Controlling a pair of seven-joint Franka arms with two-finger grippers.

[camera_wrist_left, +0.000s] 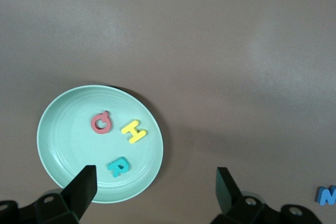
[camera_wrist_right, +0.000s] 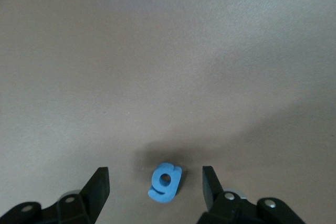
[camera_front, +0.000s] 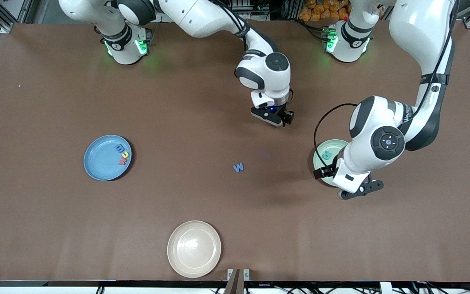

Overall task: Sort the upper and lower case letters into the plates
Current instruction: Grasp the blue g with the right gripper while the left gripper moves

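Front view: three letters are seen in the blue plate (camera_front: 106, 158); a blue W (camera_front: 238, 167) is left loose mid-table.

Left wrist view: the left gripper (camera_wrist_left: 156, 184) is held wide over the green plate (camera_wrist_left: 71, 129) with Q, H, R.

Right wrist view: a blue g (camera_wrist_right: 165, 181) is straddled by the half-open right gripper (camera_wrist_right: 155, 182), ungrasped

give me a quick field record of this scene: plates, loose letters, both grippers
blue plate: toward the right arm's end of the table, holds three small letters
pale green plate: under the left arm, holds red Q, yellow H, teal R
cream plate: nearest the front camera
blue W: loose on the table between the blue and pale green plates
blue g: on the table, between the right gripper's fingers
right gripper: low around the g, not yet clamped
left gripper: open, above the pale green plate's edge
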